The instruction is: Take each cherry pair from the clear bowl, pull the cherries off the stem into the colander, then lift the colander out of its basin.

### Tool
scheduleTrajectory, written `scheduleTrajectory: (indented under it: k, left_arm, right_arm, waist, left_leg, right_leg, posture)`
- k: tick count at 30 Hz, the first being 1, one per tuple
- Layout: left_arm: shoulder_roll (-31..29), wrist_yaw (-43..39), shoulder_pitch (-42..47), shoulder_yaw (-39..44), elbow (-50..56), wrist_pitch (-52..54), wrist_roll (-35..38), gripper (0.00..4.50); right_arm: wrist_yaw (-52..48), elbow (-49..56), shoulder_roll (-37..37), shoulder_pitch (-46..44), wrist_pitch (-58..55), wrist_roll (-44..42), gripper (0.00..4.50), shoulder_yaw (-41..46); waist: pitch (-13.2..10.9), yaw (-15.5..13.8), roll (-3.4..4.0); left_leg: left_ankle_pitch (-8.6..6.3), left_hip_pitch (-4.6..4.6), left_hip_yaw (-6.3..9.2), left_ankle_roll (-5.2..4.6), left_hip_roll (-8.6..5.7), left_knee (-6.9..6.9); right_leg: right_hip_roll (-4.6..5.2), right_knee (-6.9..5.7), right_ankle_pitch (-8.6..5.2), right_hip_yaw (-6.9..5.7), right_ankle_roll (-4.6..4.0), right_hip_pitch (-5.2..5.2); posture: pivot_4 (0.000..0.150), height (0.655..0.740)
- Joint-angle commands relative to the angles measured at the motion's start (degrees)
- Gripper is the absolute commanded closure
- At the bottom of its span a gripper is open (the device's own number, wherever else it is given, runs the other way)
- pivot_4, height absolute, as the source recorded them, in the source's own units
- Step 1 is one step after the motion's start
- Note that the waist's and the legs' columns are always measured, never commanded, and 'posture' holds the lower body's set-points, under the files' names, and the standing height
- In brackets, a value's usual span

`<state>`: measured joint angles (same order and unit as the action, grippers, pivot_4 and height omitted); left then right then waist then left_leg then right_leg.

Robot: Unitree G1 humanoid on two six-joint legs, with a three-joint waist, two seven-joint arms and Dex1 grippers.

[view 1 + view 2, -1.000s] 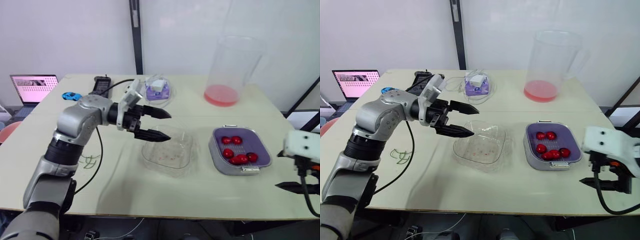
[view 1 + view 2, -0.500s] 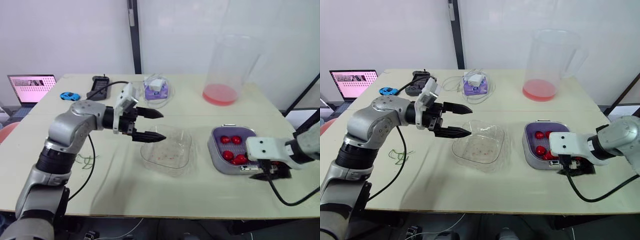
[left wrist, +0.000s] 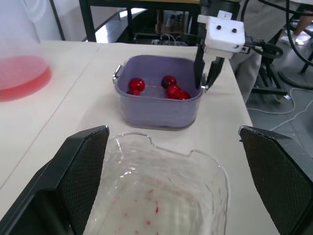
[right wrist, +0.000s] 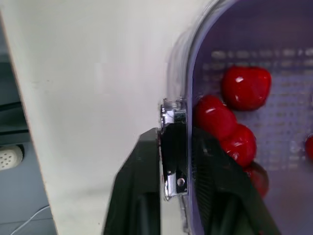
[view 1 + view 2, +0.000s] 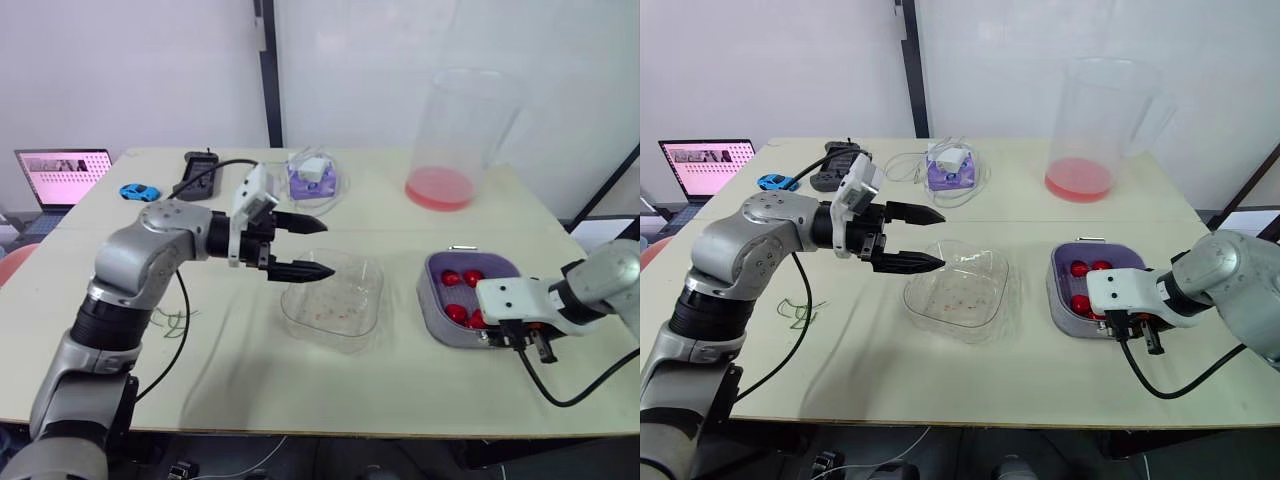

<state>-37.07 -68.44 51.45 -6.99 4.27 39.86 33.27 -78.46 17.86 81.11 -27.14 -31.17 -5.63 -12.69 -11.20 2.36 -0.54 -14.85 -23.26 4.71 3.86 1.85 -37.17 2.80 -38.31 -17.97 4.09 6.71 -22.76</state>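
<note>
R gripper (image 4: 175, 139) has come in from just right of the colander, where it hung 1 s ago, and now sits at the near rim of the colander (image 3: 157, 66). Everything else on the table lies as it did, allowing for a small camera shift. Going by size: beige table (image 5: 300, 385) first. Then a tall clear pitcher (image 5: 465, 130) w/ red liquid in its base stands far right. A clear bowl (image 5: 335, 305) sits mid-table, square-ish w/ a wavy rim and red juice specks on its floor. Just to the bowl's right, near but apart, is the grey-purple basin (image 3: 156, 111) w/ the colander seated inside it. The colander is same colour, w/ a perforated floor and small metal handles at its near and far rims. Several glossy red cherries (image 3: 136, 84) lie loose in it, most bunched toward the near end. R fingers straddle the near rim at its metal handle, one outside the wall and one inside beside the cherries. They look pinched onto it. L gripper (image 5: 328, 249) hovers over the bowl's left rim, fingers spread wide w/ nothing between them, abt where it was 1 s ago. Smaller bits: laptop (image 5: 65, 175) at far left, thin green strands (image 5: 175, 320) on the table left of the bowl, and a blue toy car (image 5: 142, 191) by the laptop.
</note>
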Motion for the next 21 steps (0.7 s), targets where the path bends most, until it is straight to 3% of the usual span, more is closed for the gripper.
scheduleTrajectory:
  k: [1,12,15,21]
  left_arm:
    - [-0.14,0.22,1.27,2.41,0.66,-0.33,0.79,0.0]
    - [0.81,0.96,2.67,2.64,-0.9,-1.24,0.37,0.0]
    - [1.46,1.65,3.23,3.16,-1.34,-1.42,0.38,0.0]
    - [1.74,2.04,3.33,2.58,-1.34,-2.27,-0.69,0.0]
  right_arm:
    - [-0.69,0.45,-0.33,-1.33,-0.89,1.07,3.53,1.23]
    - [-1.63,0.39,-1.52,-1.97,-1.97,2.23,3.53,1.32]
    - [-2.01,0.46,-1.58,-2.19,-2.26,2.31,4.26,1.56]
    - [-2.1,0.98,-1.47,-2.09,-2.51,2.43,4.31,2.29]
  waist:
    - [0.0,0.0,0.0]
    - [0.0,-0.01,0.0]
    - [0.0,0.01,0.0]
    - [0.0,-0.02,0.0]
  left_leg:
    - [0.0,0.0,0.0,0.0,0.0,0.0]
    - [0.0,0.0,0.0,0.0,0.0,0.0]
    - [0.0,-0.01,0.0,0.0,0.0,-0.02]
    - [0.0,-0.01,0.0,0.0,0.0,-0.03]
  right_leg:
    - [0.0,-0.01,0.0,0.0,0.0,0.0]
    - [0.0,-0.01,0.0,0.0,0.0,-0.01]
    - [0.0,-0.02,0.0,0.0,0.0,-0.01]
    - [0.0,-0.04,0.0,0.0,0.0,-0.01]
  posture:
    - [0.15,0.7332]
    - [0.15,0.7332]
    - [0.15,0.7332]
    - [0.15,0.7332]
